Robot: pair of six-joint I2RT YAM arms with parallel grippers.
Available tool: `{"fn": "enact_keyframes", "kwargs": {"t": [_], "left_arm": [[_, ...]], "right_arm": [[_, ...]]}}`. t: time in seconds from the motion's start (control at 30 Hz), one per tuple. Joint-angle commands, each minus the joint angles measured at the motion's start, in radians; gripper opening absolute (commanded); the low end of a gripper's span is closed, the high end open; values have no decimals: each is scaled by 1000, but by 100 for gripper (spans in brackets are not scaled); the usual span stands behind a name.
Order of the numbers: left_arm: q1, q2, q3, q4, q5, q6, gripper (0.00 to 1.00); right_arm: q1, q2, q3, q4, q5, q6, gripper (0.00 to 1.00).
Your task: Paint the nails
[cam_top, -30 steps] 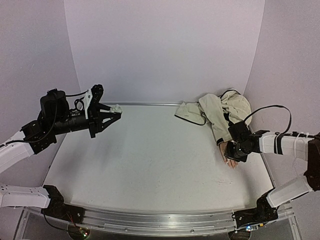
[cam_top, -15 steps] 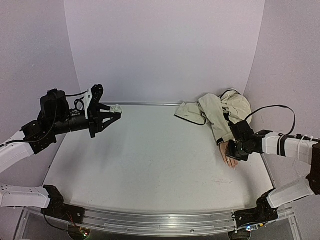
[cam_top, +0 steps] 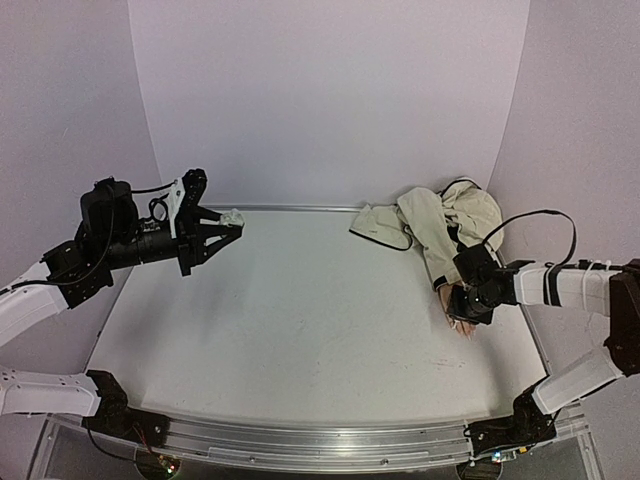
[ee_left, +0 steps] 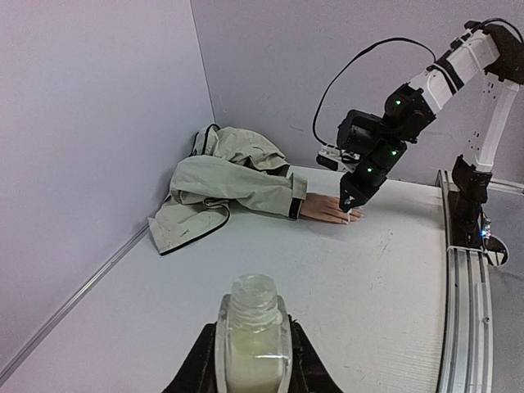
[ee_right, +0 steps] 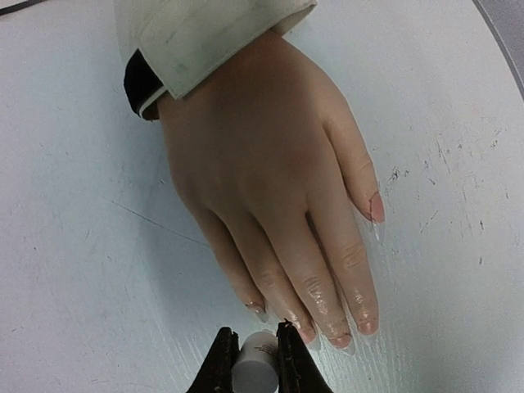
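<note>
A peach mannequin hand point(ee_right: 270, 188) with a beige jacket sleeve point(ee_right: 205, 33) lies flat on the white table at the right point(cam_top: 458, 318). Its nails point(ee_right: 340, 337) are long and clear, with pink on the fingertips. My right gripper point(ee_right: 254, 360) is shut on a small white brush cap point(ee_right: 252, 368) right at the fingertips of the hand, between the little and ring fingers. It also shows in the left wrist view point(ee_left: 354, 203). My left gripper point(ee_left: 252, 360) is shut on an open clear polish bottle point(ee_left: 252, 336), held above the table at the left point(cam_top: 232, 218).
The rest of the beige jacket point(cam_top: 440, 220) is heaped in the back right corner against the lilac wall. A metal rail point(cam_top: 320, 440) runs along the table's near edge. The right arm's cable point(cam_top: 530, 218) loops to the right of the jacket.
My right gripper has shifted slightly left and back over the hand's fingertips. The left arm and bottle have not moved.
</note>
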Motion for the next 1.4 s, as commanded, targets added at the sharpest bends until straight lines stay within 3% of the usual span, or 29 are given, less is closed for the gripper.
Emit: {"fn": "enact_keyframes", "kwargs": {"t": [0.0, 0.93, 1.37], "left_arm": [[3, -21, 7, 15, 5, 4, 0], [3, -20, 6, 14, 2, 7, 0], [3, -15, 7, 14, 5, 4, 0]], "right_arm": [[-4, 9, 40, -3, 22, -16, 0], [-4, 34, 42, -28, 48, 12, 0], [-4, -79, 14, -48, 2, 16, 0]]}}
